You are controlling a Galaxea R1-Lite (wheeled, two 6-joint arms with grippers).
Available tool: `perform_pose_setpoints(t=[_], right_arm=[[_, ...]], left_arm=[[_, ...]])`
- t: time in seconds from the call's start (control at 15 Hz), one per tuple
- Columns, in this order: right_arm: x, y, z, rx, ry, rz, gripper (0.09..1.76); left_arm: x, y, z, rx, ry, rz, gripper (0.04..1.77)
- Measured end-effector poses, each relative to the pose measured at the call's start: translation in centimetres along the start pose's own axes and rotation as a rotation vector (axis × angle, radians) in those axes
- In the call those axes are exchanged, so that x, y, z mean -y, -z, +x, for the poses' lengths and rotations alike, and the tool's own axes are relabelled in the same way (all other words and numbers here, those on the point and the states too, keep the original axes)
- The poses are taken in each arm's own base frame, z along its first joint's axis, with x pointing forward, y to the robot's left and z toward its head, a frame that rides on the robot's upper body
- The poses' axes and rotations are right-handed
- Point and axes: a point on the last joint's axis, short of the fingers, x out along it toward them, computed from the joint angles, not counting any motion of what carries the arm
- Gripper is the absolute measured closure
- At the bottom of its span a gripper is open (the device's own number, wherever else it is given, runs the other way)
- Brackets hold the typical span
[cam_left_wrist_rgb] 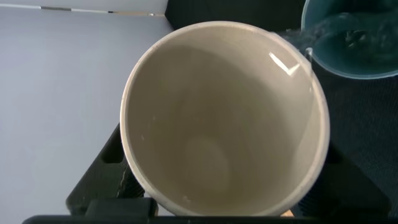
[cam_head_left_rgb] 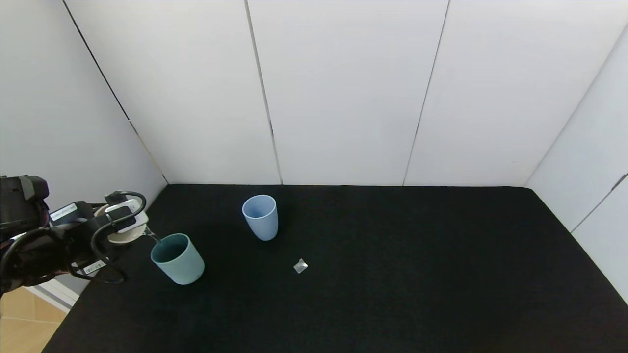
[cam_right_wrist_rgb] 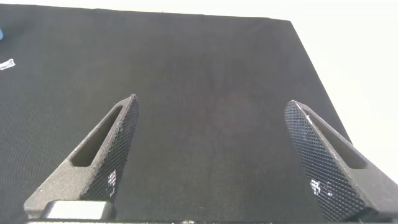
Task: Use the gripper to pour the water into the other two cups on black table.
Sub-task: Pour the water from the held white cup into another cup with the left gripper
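My left gripper [cam_head_left_rgb: 120, 224] is shut on a beige cream cup [cam_head_left_rgb: 122, 234] and holds it tipped towards the teal-green cup [cam_head_left_rgb: 177, 258] at the table's left edge. A thin trickle of water [cam_head_left_rgb: 153, 237] runs from its rim into the teal-green cup. In the left wrist view the beige cup [cam_left_wrist_rgb: 224, 118] fills the frame with its mouth towards the camera, and the teal-green cup [cam_left_wrist_rgb: 351, 40] lies just past its rim, water [cam_left_wrist_rgb: 301, 46] splashing there. The light blue cup [cam_head_left_rgb: 260, 216] stands upright farther back on the black table [cam_head_left_rgb: 392, 274]. My right gripper [cam_right_wrist_rgb: 211, 149] is open and empty over bare cloth.
A small crumpled clear scrap [cam_head_left_rgb: 300, 265] lies on the cloth right of the teal-green cup and shows in the right wrist view [cam_right_wrist_rgb: 6, 63]. White wall panels [cam_head_left_rgb: 343, 88] border the table at the back and both sides. The table's left edge [cam_head_left_rgb: 64, 318] drops to a wooden floor.
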Motion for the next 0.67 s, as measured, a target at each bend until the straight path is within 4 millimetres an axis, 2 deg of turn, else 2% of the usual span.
perform_pose_setpoints(t=[0.67], right_arm=[[0.00, 0.00, 0.00, 0.000, 0.000, 0.000, 0.14]], left_arm=[[0.22, -0.43, 0.00, 0.003, 0.005, 0.012, 0.54]])
